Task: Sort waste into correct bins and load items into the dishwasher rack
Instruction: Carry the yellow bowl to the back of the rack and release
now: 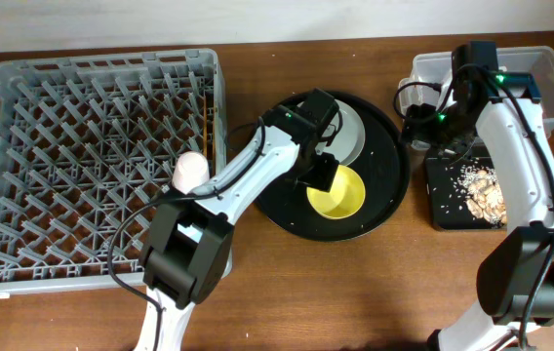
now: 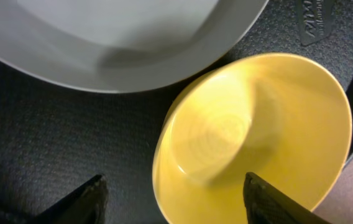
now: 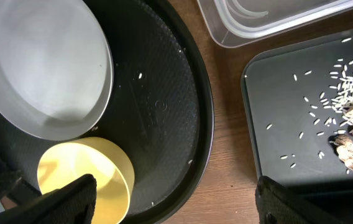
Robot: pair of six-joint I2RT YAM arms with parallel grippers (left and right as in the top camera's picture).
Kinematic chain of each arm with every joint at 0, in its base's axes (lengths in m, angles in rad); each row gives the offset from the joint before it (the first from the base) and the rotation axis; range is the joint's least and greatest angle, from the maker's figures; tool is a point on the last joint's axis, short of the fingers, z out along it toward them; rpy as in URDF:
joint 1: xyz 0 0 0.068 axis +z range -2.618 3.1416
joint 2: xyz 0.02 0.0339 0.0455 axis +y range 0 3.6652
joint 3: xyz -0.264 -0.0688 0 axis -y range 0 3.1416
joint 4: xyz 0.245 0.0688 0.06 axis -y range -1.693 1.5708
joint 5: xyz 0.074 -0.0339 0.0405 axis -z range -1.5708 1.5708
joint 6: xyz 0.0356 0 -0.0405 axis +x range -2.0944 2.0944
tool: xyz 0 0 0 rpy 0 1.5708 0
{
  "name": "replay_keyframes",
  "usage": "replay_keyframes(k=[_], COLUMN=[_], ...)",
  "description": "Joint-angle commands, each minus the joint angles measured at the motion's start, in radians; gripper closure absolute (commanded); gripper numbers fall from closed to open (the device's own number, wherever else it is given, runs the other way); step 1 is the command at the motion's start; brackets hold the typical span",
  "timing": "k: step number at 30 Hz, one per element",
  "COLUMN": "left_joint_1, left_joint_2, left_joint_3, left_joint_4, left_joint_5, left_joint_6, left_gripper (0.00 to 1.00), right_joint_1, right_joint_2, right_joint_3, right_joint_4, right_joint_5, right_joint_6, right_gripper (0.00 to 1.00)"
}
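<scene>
This is a robotics lab bench set up as a dishwashing station. Two arms, left point(image 1: 257, 166) and right point(image 1: 521, 166), stand at one wooden surface point(image 1: 355, 292). Loose cables point(image 1: 406, 95) and green status lights point(image 1: 499, 75) show on the right one. The props are kitchen ware: a grey rack point(image 1: 101, 58), a round tray point(image 1: 389, 171) carrying a plate point(image 1: 352, 136) and a bowl point(image 1: 345, 195), a clear tub point(image 1: 550, 73), and a black tray point(image 1: 443, 210) holding food scraps point(image 1: 484, 192).

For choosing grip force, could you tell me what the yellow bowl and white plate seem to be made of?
Yellow bowl: probably smooth plastic or melamine, semi-gloss, with soft highlights and faint concentric rings inside. White plate: plastic or glazed ceramic, unclear which; smooth surface with a soft sheen.
</scene>
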Motion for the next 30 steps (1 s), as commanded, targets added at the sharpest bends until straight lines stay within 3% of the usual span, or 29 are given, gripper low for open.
replay_keyframes(k=[1, 6, 9, 15, 16, 19, 22, 24, 27, 30], left_joint_1=[0.002, 0.002, 0.002, 0.002, 0.003, 0.007, 0.007, 0.007, 0.022, 0.097], left_joint_2=[0.019, 0.079, 0.080, 0.080, 0.079, 0.076, 0.076, 0.076, 0.076, 0.093], left_joint_3=[0.012, 0.012, 0.012, 0.015, 0.029, 0.202, 0.503, 0.699, 0.730, 0.730], left_joint_4=[0.014, 0.028, 0.035, 0.031, 0.010, -0.169, -0.390, -0.507, -0.508, -0.467], left_joint_5=[-0.042, -0.033, -0.029, -0.025, -0.022, -0.063, -0.316, -0.683, -1.083, -1.262], left_joint_6=[0.009, 0.008, 0.004, 0.005, 0.005, 0.051, 0.058, 0.058, 0.058, 0.058], left_gripper=[0.36, 0.70, 0.73, 0.94, 1.00, 1.00, 1.00, 1.00, 0.99, 1.00], right_joint_1=[0.007, 0.007, 0.007, 0.007, 0.007, 0.007, 0.007, 0.007, 0.007, 0.007], right_joint_2=[-0.008, -0.006, -0.006, -0.006, -0.006, -0.006, -0.006, -0.006, -0.006, -0.006], right_joint_3=[0.001, 0.001, 0.001, 0.001, 0.001, 0.001, 0.001, 0.001, 0.001, 0.001], right_joint_4=[-0.001, -0.002, 0.000, 0.003, 0.003, 0.005, 0.007, 0.009, 0.012, 0.019], right_joint_5=[-0.002, -0.001, -0.001, 0.002, 0.002, 0.002, 0.002, 0.002, 0.002, 0.002], right_joint_6=[-0.013, -0.013, -0.013, -0.013, -0.013, -0.013, -0.013, -0.013, -0.013, -0.013], right_gripper=[0.17, 0.17, 0.17, 0.16, 0.16, 0.16, 0.16, 0.16, 0.15, 0.15])
